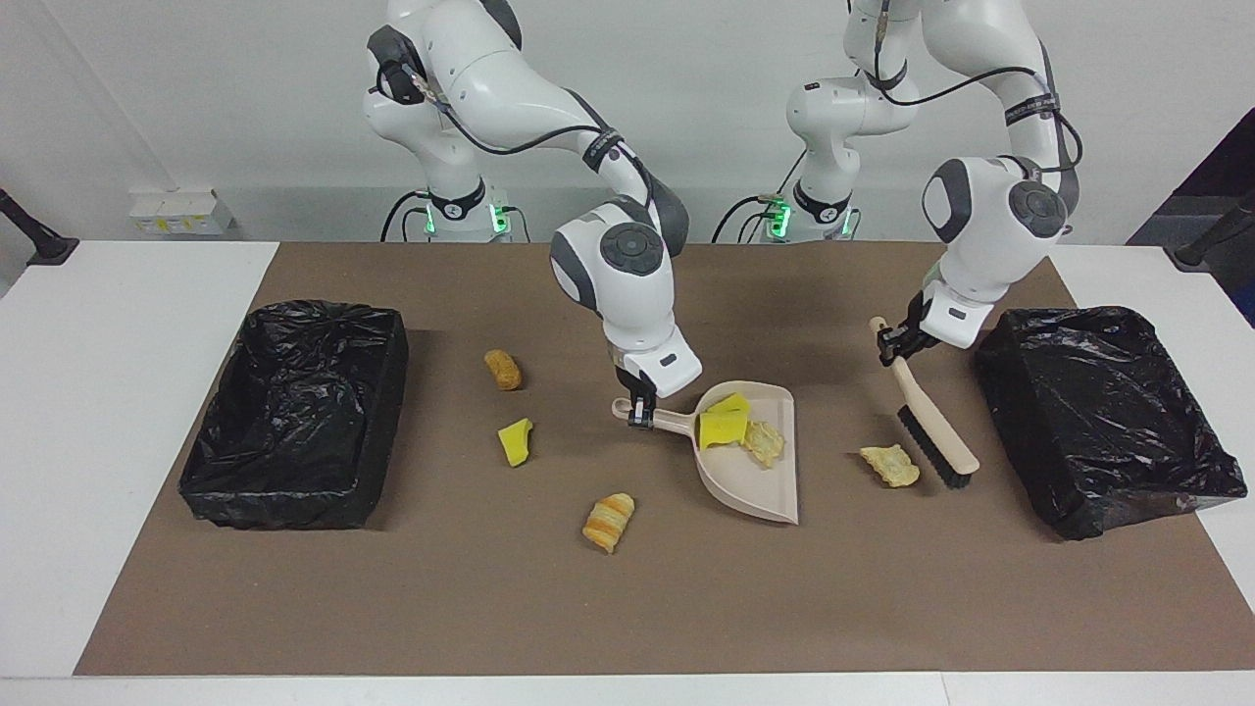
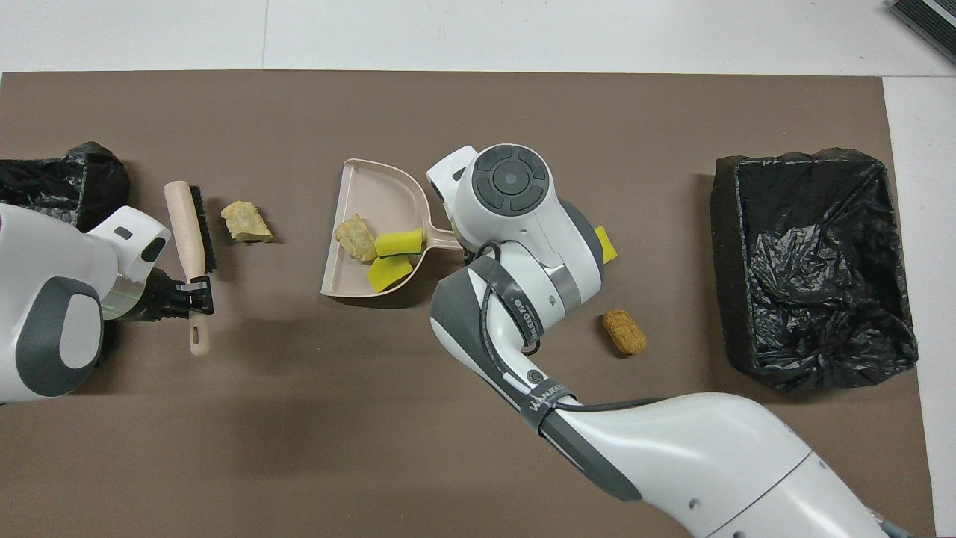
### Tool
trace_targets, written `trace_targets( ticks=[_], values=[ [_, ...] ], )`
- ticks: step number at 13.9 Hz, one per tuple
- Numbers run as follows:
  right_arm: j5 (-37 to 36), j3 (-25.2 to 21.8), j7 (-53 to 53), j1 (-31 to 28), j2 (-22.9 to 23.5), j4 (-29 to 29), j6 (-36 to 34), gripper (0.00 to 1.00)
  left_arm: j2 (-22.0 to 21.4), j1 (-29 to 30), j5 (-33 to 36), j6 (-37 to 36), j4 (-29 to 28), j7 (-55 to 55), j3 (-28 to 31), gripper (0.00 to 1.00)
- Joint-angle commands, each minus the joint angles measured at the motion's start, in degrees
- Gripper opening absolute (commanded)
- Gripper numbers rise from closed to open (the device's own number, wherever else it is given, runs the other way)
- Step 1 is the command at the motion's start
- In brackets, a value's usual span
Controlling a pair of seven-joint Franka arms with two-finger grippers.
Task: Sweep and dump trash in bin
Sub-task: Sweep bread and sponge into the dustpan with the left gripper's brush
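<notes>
My right gripper (image 1: 639, 410) is shut on the handle of the beige dustpan (image 1: 755, 476) (image 2: 371, 193) at mid-table. In the pan lie two yellow sponge chunks (image 1: 724, 424) (image 2: 396, 243) and a pale lump (image 1: 764, 441) (image 2: 355, 237). My left gripper (image 1: 897, 345) (image 2: 196, 288) is shut on the handle of the beige brush (image 1: 943, 429) (image 2: 184, 224), whose black bristles face a loose pale lump (image 1: 890, 465) (image 2: 245, 221) between brush and pan. More trash lies on the mat: a croissant piece (image 1: 609, 521), a yellow chunk (image 1: 516, 440) (image 2: 606, 246) and a brown nugget (image 1: 503, 369) (image 2: 624, 332).
A black-lined bin (image 1: 1108, 422) (image 2: 67, 179) stands at the left arm's end of the brown mat, right beside the brush. A second black-lined bin (image 1: 294, 412) (image 2: 814, 269) stands at the right arm's end. The right arm hides the croissant piece in the overhead view.
</notes>
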Motion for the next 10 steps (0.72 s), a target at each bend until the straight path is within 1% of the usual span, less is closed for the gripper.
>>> trace_targets(
  ticks=[1,2,3,4,5,6,8,9,10],
  values=[
    [-0.5,0.7,1.2,0.9,3.0,5.5,-3.7,0.00,3.1,-0.9,1.1,1.6,0.6,2.8,-1.2,0.00],
    [-2.0,0.3,1.2,2.2,3.1,5.6,-5.2,0.00,3.0,-2.3,0.4,1.3,0.4,3.1,-1.3,0.00],
    [-3.6,0.5,1.2,2.4,3.0,5.8,-7.2,0.00,3.0,-5.1,-1.5,1.5,-0.1,3.2,-1.4,0.00],
    [-5.7,0.7,1.2,2.4,2.8,5.7,-8.3,0.00,3.0,-7.0,-4.2,1.7,-0.1,3.2,-1.3,0.00],
    [-7.8,0.9,1.1,2.8,2.7,5.7,-9.2,0.00,3.0,-8.4,-5.2,1.7,-0.1,3.1,-1.4,0.00],
    [-8.4,0.9,1.1,3.4,2.7,5.6,-9.1,0.00,3.0,-10.1,-6.2,1.7,-0.1,2.9,-1.4,0.00],
    [-8.5,0.9,0.9,3.6,2.7,5.6,-9.1,0.00,2.9,-14.3,-11.6,2.2,0.1,2.4,-1.3,0.00],
    [-8.5,0.9,0.7,3.6,2.5,5.5,-9.2,0.00,2.6,-17.6,-13.2,3.7,-0.1,1.4,-1.3,0.00],
    [-8.5,0.8,0.5,3.5,2.5,5.4,-9.2,0.00,2.5,-20.5,-13.3,4.5,0.1,-1.5,-1.2,0.00]
  ],
)
